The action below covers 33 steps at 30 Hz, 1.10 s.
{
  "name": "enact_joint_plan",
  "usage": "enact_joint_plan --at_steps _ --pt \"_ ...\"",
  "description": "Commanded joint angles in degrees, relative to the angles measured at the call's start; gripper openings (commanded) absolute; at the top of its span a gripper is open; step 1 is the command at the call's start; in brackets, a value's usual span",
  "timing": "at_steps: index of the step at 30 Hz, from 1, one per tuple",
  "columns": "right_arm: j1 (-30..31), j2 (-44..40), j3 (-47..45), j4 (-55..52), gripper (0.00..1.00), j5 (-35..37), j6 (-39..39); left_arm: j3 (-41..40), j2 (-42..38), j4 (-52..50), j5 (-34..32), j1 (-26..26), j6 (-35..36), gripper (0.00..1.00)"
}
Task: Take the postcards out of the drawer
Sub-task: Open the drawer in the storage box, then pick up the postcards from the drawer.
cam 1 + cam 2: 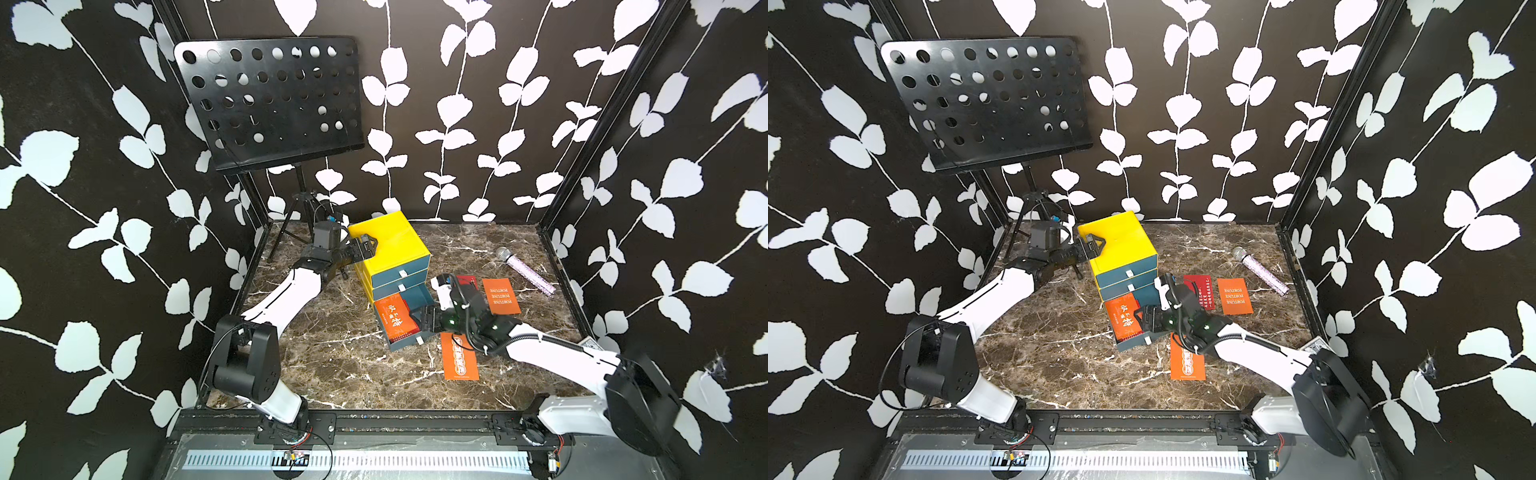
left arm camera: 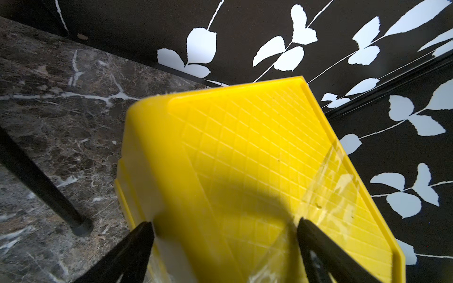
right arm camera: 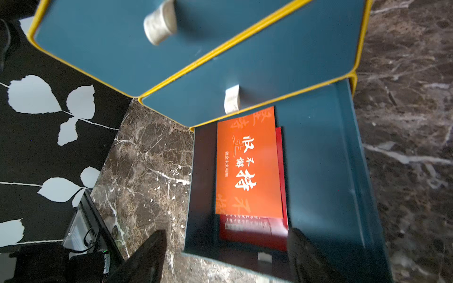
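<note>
Right fingers [image 3: 147, 257] apart near half-hidden red postcard [image 3: 252, 232]

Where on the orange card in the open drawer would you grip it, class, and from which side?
I would grip the orange card by its long edge facing the bare half of the drawer, coming down from above. It lies on a red card, closer to the opposite wall, so that side leaves the most finger room.

Marble tabletop [image 1: 332, 374]: yellow drawer cabinet [image 1: 386, 237], tripod stand [image 1: 291, 226], glitter microphone [image 1: 528, 270], orange FORTUNE postcard [image 1: 501, 296], second orange postcard [image 1: 459, 361], red postcard [image 1: 1200, 286].
</note>
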Motion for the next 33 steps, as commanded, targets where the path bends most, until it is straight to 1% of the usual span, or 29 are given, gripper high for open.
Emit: enact_joint_plan --at_steps 1,3,7,12,22,29,33 --pt "-0.26 4.42 4.06 -2.97 0.79 1.2 -3.67 0.09 1.69 -4.39 -1.4 0.15 2.54 0.94" --pt "-0.25 7.39 6.14 -3.28 0.78 0.53 -3.97 0.19 1.69 -4.57 -1.35 0.23 2.92 0.94" --pt "-0.26 11.32 7.52 -2.18 0.78 0.03 -3.7 0.44 1.52 -4.57 -1.58 0.23 3.36 0.94" --pt "-0.19 15.77 9.2 -2.25 0.74 -0.35 -3.7 0.49 1.52 -4.27 -1.74 0.32 3.3 0.94" --pt "-0.29 22.29 15.6 -9.51 0.65 3.41 -4.13 0.59 1.4 -3.95 -1.38 0.34 3.23 0.94" --pt "-0.32 26.72 19.52 -11.98 0.64 4.81 -4.4 0.45 1.25 -4.26 -1.62 0.34 3.74 0.94" --pt "-0.35 29.07 20.62 -11.31 0.64 5.68 -4.41 0.53 1.52 -4.22 -1.31 0.48 3.67 0.94"
